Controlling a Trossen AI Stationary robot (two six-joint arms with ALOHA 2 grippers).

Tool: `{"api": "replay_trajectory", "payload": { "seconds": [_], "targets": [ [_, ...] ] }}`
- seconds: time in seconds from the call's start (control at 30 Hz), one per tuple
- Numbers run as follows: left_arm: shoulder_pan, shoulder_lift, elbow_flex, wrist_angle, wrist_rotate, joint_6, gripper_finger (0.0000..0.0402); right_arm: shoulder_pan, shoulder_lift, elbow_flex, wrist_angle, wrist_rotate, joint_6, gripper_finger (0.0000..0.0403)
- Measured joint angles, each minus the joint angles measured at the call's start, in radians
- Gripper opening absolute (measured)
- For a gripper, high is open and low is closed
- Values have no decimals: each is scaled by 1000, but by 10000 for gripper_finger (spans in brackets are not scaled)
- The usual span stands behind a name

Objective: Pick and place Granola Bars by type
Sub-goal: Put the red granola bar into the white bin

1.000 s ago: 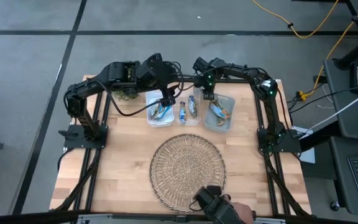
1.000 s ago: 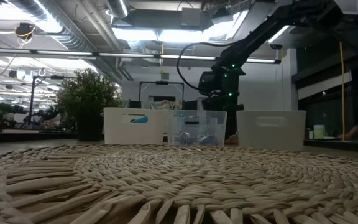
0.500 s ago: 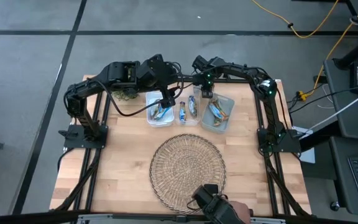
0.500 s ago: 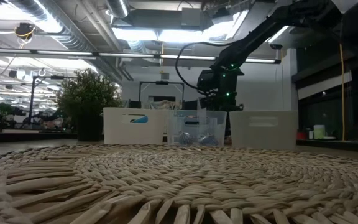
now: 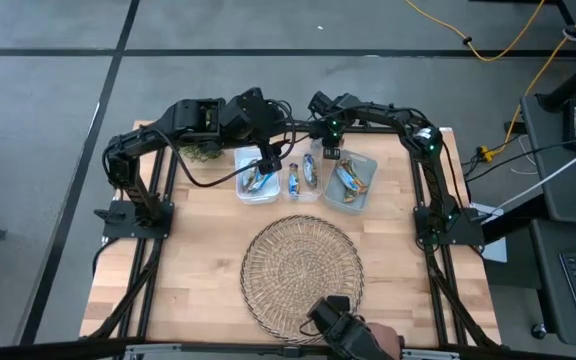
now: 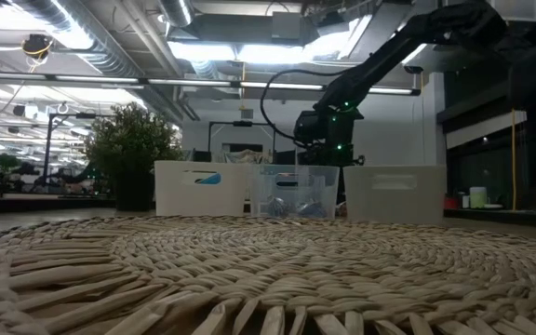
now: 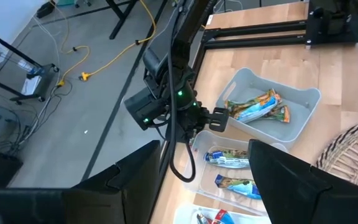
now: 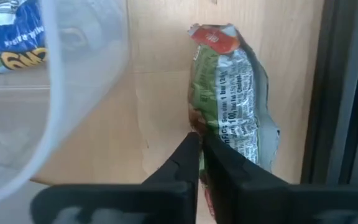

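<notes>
Behind the wooden table [image 5: 198, 250] you have dark floor with cables, and a round wicker tray [image 5: 302, 270] lying empty on the near side. Working from the left: your left gripper [image 5: 265, 163] hangs over the left bin [image 5: 240, 190], its fingers spread with nothing between them. That bin holds sorted Granola Bars [image 5: 258, 180], the middle bin [image 5: 305, 194] a few more, and the right bin [image 5: 368, 190] three blue and orange ones. Your right gripper [image 5: 330, 152] sits at the far edge of the table behind those bins, fingers pressed together with their tips touching a green-wrapped bar [image 8: 232, 93] lying on the wood just outside a bin wall. Nothing is pinched. Watch that stray bar: closed fingers can only shove it, and it lies close to the table's frame rail, so a push could wedge it there or drop it off the edge. You'd need to open before descending.
</notes>
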Motion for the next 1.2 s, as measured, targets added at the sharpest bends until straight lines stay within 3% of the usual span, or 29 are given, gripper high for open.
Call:
{"api": "replay_trajectory", "payload": {
  "seconds": [0.13, 0.83, 1.0, 1.2],
  "targets": [
    [0, 0, 0, 0, 3, 0, 235, 0, 1, 1, 3, -2, 1, 6],
    [0, 0, 0, 0, 1, 16, 235, 0, 1, 188, -112, 12, 54, 11],
    [0, 0, 0, 0, 0, 15, 235, 0, 4, 162, -121, -2, 50, 55],
    [0, 0, 0, 0, 0, 16, 235, 0, 6, 113, -110, -29, 22, 153]
  ]
}}
